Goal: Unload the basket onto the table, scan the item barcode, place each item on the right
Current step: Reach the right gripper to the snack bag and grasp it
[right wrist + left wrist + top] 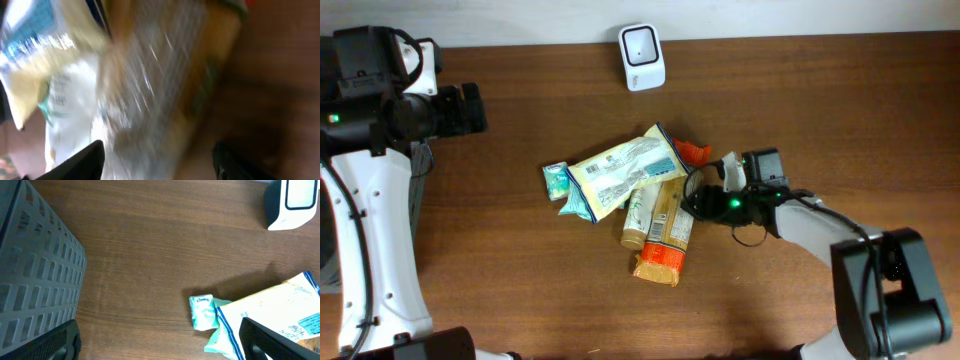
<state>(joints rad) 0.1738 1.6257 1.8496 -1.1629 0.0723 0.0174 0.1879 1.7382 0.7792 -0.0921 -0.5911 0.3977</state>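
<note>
- Two arms are working at a wooden table. The left gripper is hovering at the left side, fingers spread wide, holding nothing.
- Right gripper is sitting at the snack pile's right side. Its fingers are straddling the orange-ended packet, but blur is hiding contact, so can't tell if it's gripping.
- That packet is lying mid-table, partly under the cream-and-blue pouch, well apart from the white scanner.
- Grey basket is sitting near the left gripper.
</note>
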